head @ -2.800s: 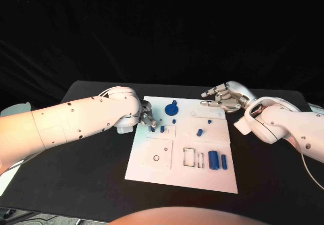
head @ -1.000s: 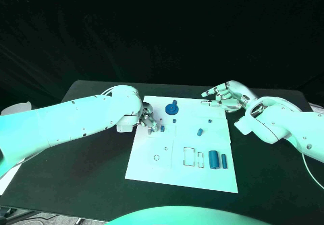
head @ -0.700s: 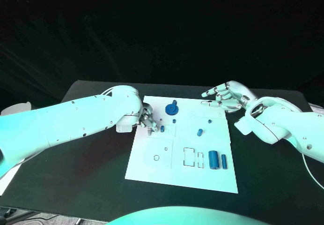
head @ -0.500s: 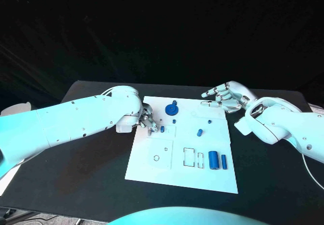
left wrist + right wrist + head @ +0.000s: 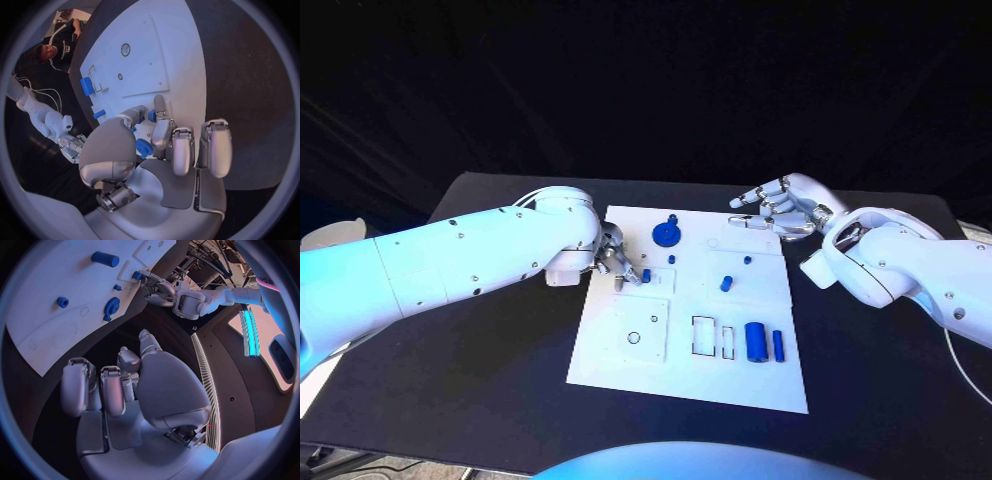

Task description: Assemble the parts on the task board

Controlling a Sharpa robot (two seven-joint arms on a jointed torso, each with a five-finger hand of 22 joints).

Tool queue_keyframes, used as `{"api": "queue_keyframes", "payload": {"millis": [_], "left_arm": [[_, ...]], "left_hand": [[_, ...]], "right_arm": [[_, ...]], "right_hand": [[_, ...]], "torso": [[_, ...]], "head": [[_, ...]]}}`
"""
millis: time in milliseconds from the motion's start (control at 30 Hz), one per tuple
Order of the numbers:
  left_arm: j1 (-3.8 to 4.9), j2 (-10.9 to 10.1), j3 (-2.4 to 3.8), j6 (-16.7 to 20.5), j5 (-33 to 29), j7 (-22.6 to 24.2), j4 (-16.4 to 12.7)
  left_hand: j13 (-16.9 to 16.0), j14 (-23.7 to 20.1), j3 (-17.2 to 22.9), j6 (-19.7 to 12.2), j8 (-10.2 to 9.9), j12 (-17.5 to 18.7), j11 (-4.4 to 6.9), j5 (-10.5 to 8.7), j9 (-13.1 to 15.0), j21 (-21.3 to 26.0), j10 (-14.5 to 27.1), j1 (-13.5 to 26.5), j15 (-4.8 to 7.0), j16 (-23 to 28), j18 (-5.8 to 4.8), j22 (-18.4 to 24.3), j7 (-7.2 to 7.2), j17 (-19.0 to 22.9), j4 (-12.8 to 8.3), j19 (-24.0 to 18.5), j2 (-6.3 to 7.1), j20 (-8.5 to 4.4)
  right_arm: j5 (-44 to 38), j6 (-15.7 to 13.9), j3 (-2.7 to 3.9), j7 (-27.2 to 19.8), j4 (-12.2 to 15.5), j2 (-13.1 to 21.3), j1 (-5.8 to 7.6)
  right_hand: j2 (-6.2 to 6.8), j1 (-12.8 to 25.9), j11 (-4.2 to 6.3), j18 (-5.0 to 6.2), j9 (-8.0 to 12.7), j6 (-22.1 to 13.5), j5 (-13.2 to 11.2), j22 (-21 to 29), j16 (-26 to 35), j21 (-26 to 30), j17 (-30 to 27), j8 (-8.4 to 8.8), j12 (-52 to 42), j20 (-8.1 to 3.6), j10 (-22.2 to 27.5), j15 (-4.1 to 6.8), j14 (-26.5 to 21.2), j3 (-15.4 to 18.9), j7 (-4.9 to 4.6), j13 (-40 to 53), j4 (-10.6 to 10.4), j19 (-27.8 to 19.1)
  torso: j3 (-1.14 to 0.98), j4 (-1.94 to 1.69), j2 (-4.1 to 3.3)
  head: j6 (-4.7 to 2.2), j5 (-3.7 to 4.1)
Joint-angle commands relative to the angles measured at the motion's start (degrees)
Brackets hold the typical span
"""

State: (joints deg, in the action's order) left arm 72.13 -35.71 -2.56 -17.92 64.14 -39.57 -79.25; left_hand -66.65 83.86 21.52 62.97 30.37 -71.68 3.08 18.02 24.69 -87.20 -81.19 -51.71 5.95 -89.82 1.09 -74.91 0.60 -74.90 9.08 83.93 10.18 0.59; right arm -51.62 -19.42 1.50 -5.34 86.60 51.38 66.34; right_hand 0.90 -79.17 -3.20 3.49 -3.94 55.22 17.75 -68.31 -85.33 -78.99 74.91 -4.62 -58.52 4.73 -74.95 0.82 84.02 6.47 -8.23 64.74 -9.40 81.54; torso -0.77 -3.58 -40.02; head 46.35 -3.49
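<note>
The white board is seen in the middle of the black desk. The left hand is placed over the board's edge at about 9 o'clock from the board's middle. In the left wrist view its fingers are closed above a small blue peg, which is standing on the board's surface.

The right hand is held over the board's far corner, at about 1 o'clock. Its fingers are spread apart and nothing is held in them.

Other blue parts are found on the board. A round gear with a small knob is seen at 12 o'clock, near the far edge. A short pin is located near the middle, slightly toward 1 o'clock, and a smaller stud is seen just beyond it. A thick cylinder and a thin bar are lying side by side at about 4 o'clock, just beside two empty rectangular slots. A small round hole is seen at 7 o'clock.
</note>
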Motion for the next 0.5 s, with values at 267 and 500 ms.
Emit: {"api": "queue_keyframes", "payload": {"millis": [267,500], "left_arm": [[0.12,-1.0,0.59,1.8,-0.1,-3.0,-1.0],[0.18,-2.1,0.86,5.7,-1.3,-2.6,-2.6]], "left_hand": [[-0.2,6.1,-5.4,0.4,-0.1,-0.1,0.16,0.06,-0.6,-0.3,-0.2,-3.5,0.15,-0.2,-0.60,-14.4,-0.06,-15.1,2.3,5.7,-1.31,-0.55],[0.3,6.1,-8.6,0.3,-0.2,0.5,0.09,0.03,-0.9,0.2,0.0,-4.3,0.13,-0.2,-0.49,-14.3,0.01,-15.1,3.7,5.6,-1.00,-0.54]], "right_arm": [[-0.5,0.7,0.00,-0.5,-0.1,-0.1,-0.04],[-0.5,0.7,0.00,-0.5,-0.2,-0.1,-0.04]], "right_hand": [[0.02,0.7,0.11,0.90,0.0,0.3,0.4,0.1,0.2,0.4,9.1,0.22,-0.2,-0.16,0.4,0.48,4.5,0.5,0.02,-0.1,0.0,-0.3],[0.00,0.7,0.11,0.91,0.0,0.3,0.5,0.1,0.3,0.4,9.1,0.23,-0.2,-0.16,0.5,0.48,4.5,0.6,0.02,-0.1,0.0,-0.3]], "torso": [[-0.05,-0.03,0.03],[-0.04,-0.02,0.04]], "head": [[-0.03,-0.10],[-0.11,-0.12]]}}
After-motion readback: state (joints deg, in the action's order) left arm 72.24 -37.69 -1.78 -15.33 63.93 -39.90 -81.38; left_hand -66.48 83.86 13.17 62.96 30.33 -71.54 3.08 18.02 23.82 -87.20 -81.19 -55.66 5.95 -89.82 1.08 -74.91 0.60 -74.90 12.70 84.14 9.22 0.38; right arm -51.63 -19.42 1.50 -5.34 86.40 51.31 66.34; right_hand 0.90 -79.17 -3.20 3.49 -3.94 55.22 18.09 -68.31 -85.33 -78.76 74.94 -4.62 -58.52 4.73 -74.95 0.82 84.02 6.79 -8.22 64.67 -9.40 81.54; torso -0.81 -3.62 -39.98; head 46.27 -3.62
